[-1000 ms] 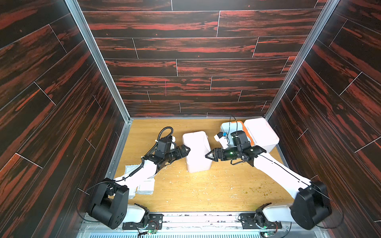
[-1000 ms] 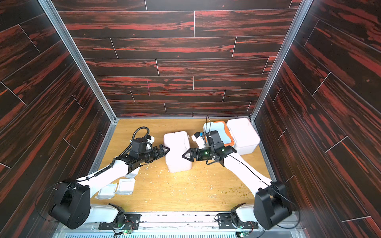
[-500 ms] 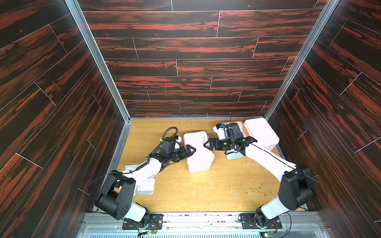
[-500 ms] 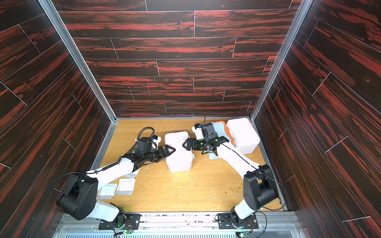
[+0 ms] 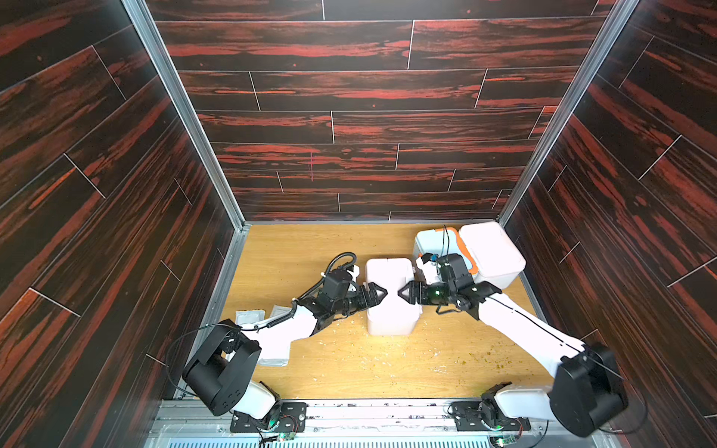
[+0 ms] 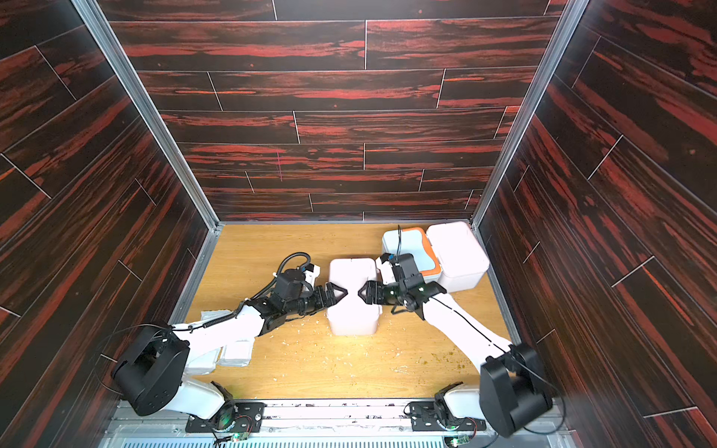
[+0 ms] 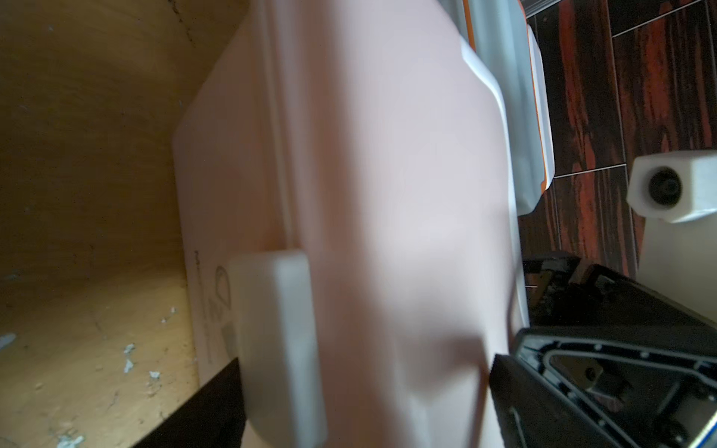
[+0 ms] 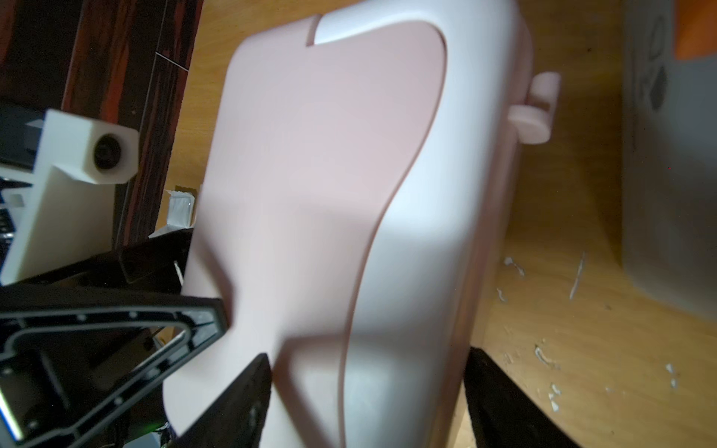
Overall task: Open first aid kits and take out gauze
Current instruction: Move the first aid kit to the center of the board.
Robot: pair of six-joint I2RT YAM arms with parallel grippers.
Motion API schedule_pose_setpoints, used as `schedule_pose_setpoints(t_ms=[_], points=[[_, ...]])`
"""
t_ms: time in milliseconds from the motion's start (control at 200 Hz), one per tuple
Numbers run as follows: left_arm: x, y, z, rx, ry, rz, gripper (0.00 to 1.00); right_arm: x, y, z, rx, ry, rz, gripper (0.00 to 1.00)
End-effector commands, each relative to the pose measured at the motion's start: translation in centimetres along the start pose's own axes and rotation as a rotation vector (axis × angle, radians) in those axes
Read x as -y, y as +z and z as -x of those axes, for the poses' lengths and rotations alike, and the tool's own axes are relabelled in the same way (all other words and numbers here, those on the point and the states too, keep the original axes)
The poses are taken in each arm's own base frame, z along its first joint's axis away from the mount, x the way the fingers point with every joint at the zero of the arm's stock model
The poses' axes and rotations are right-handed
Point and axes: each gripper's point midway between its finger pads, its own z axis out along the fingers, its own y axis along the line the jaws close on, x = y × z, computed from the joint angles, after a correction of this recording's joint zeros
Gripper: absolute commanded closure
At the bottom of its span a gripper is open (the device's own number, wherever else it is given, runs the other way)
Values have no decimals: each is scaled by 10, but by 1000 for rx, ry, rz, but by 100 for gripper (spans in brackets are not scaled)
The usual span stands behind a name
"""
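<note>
Left gripper (image 5: 379,293) spreads wide at the latch (image 7: 277,341) of the closed pink first aid kit (image 5: 388,271), midway between the table's (image 5: 349,360) side edges. My right gripper (image 5: 403,293) brackets its opposite edge; whether it pinches, I cannot tell.

bare floor (image 5: 368,364) in front of the middle kit (image 5: 390,314); orange-trimmed kit (image 5: 430,238) and white kit (image 5: 492,252) at back right
</note>
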Motion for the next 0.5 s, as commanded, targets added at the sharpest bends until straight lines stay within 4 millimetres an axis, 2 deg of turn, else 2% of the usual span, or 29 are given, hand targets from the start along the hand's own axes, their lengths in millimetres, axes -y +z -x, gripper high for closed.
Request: schedule_pose_setpoints(t_ms=[0, 115, 276, 396, 491], points=[[53, 1, -39, -94, 28, -168, 2, -29, -5, -36, -98, -31, 113, 20], [52, -4, -51, -76, 10, -164, 2, -12, -10, -43, -90, -31, 28, 16], [45, -22, -54, -20, -35, -180, 2, -4, -19, -40, -66, -41, -33, 10], [29, -44, -44, 67, -20, -96, 1, 5, -27, -35, -34, -51, -102, 1], [21, -62, -35, 119, -13, -69, 0, 4, -33, -31, -12, -68, -109, 1]])
